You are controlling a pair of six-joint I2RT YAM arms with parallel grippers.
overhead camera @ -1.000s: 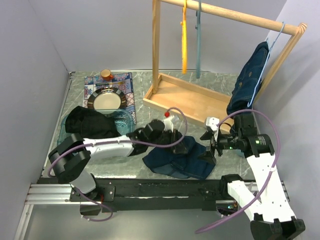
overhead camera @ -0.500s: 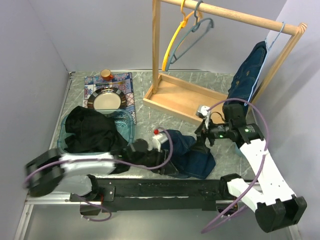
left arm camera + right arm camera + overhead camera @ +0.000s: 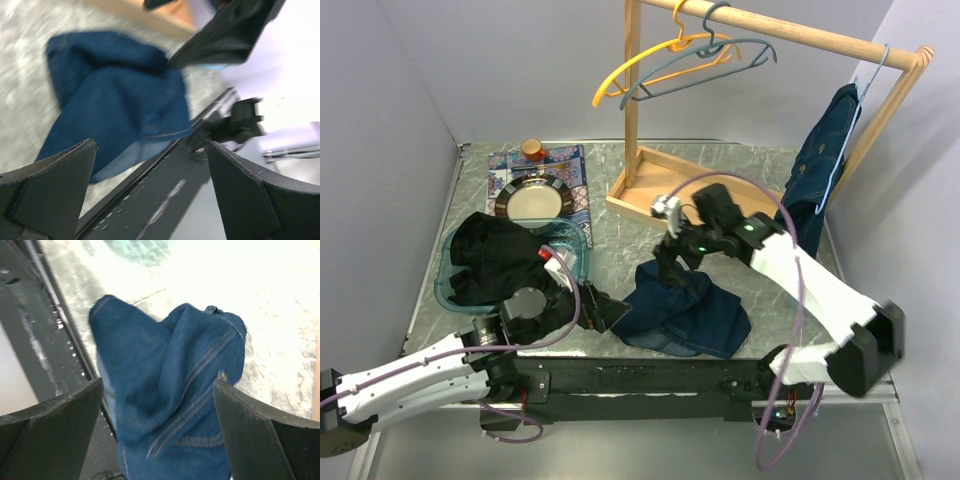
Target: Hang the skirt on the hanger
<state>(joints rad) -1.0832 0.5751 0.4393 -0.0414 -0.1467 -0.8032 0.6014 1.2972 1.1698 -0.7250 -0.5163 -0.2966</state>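
Note:
The blue denim skirt point(image 3: 692, 316) lies crumpled on the table near the front edge, held by neither gripper. My left gripper point(image 3: 607, 312) is just left of it, open and empty; its wrist view shows the skirt point(image 3: 115, 105) beyond the fingers point(image 3: 50, 192). My right gripper point(image 3: 670, 262) hovers open over the skirt's far left part, and denim point(image 3: 170, 405) fills the space below its fingers point(image 3: 270, 432). A yellow hanger point(image 3: 645, 62) and a grey-blue hanger point(image 3: 715, 68) hang on the wooden rail.
Another denim garment point(image 3: 817, 160) hangs on a light blue hanger at the rail's right end. The rack's wooden base point(image 3: 705, 195) lies behind the skirt. A teal bin point(image 3: 575, 245) holds black cloth at left, behind it a plate point(image 3: 532, 201) and cup point(image 3: 532, 148).
The left gripper opened, let go of the skirt and drew back to the left. The right arm swung left over the skirt. The two free hangers turned on the rail.

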